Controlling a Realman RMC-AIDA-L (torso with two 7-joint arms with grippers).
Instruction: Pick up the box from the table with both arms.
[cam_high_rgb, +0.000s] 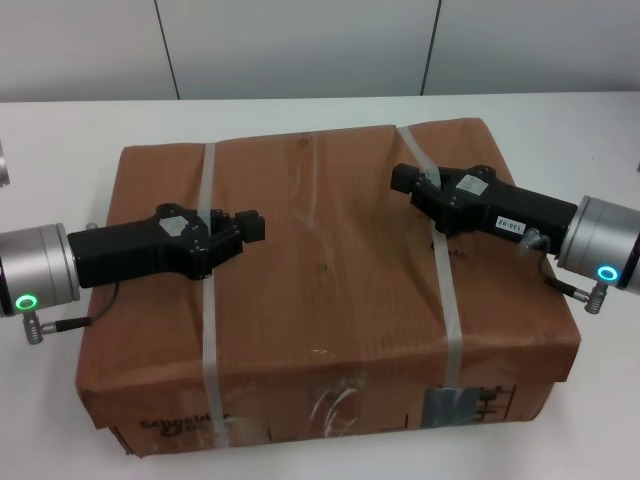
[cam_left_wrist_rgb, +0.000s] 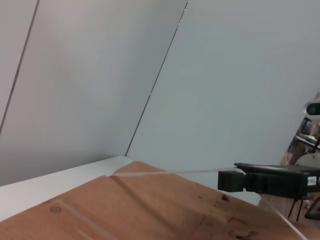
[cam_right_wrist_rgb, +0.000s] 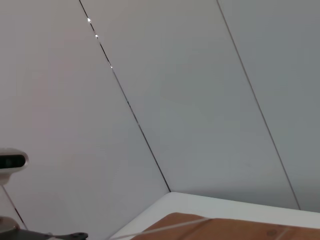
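The large brown paper-wrapped box (cam_high_rgb: 320, 280) sits on the white table (cam_high_rgb: 60, 130), with two whitish straps (cam_high_rgb: 210, 330) across it and labels with black print on its near side. My left gripper (cam_high_rgb: 250, 225) lies low over the box top, left of centre, pointing inward with its fingers together and holding the left strap. My right gripper (cam_high_rgb: 405, 180) lies low over the top at the right strap (cam_high_rgb: 450, 300), also shut and holding it. I cannot tell whether either touches the paper. The left wrist view shows the box top (cam_left_wrist_rgb: 150, 210) and the right gripper (cam_left_wrist_rgb: 230, 181) farther off.
A white panelled wall (cam_high_rgb: 300, 40) stands behind the table. Bare tabletop shows to the left, right and behind the box. The box's near side stops short of the near edge of the head view. The right wrist view shows the wall, the table's corner (cam_right_wrist_rgb: 200, 205) and the box's edge (cam_right_wrist_rgb: 225, 230).
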